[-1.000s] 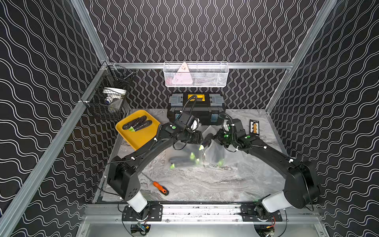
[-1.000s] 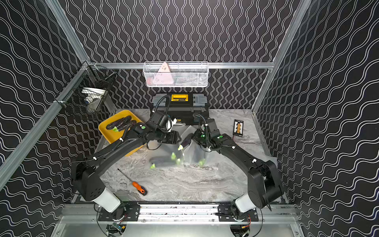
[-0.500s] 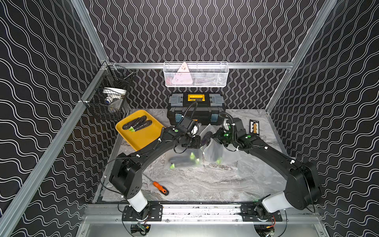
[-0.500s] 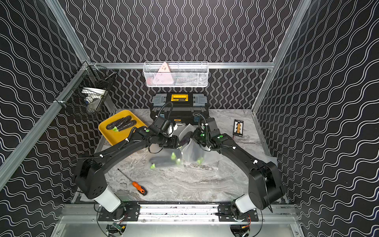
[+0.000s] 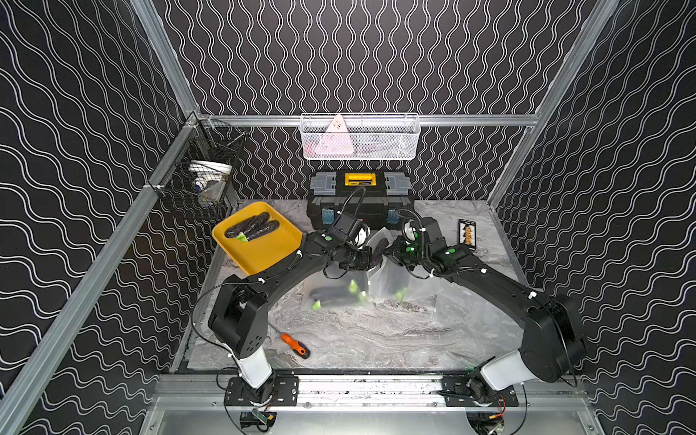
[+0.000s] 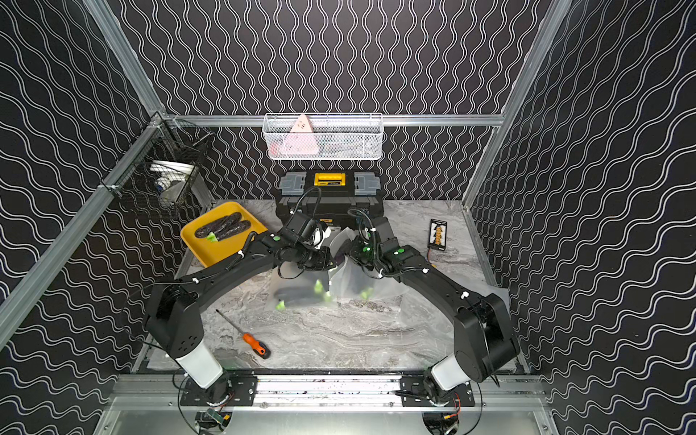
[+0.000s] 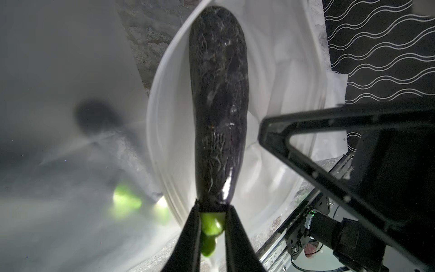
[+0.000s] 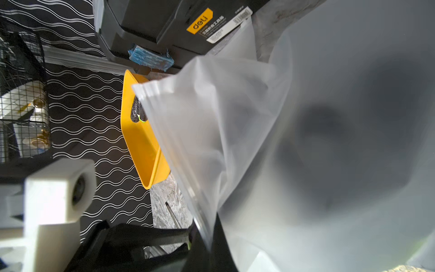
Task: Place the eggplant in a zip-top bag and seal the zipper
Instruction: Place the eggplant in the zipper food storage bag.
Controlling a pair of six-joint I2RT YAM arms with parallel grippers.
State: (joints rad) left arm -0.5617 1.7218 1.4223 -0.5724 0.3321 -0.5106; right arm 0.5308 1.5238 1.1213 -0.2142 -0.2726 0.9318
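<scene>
Black jointed arms (image 5: 278, 272), white base cylinders (image 5: 253, 367), green dots (image 5: 328, 238), black cables (image 5: 413, 214)

bagged eggplants (image 5: 331, 295): blurred, outlines unclear | right gripper (image 8: 204, 240): partly behind zip-top bag (image 8: 223, 129)

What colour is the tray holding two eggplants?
Yellow; the shallow plastic tray shows best in a top view.

The grey marbled worktop (image 5: 376, 339) carries a yellow plastic tray (image 5: 271, 256) at 10 o'clock and a black plastic toolbox with a yellow latch (image 5: 380, 207) at 12 o'clock, by the far wall. A small black card (image 5: 467, 235) lies at 2 o'clock and an orange-handled screwdriver (image 5: 295, 344) at 7 o'clock. Frosted plastic zip-top bags (image 5: 335, 297) rest side by side at the centre. A flat translucent plastic sheet (image 5: 474, 316) lies at 4 o'clock.
</scene>
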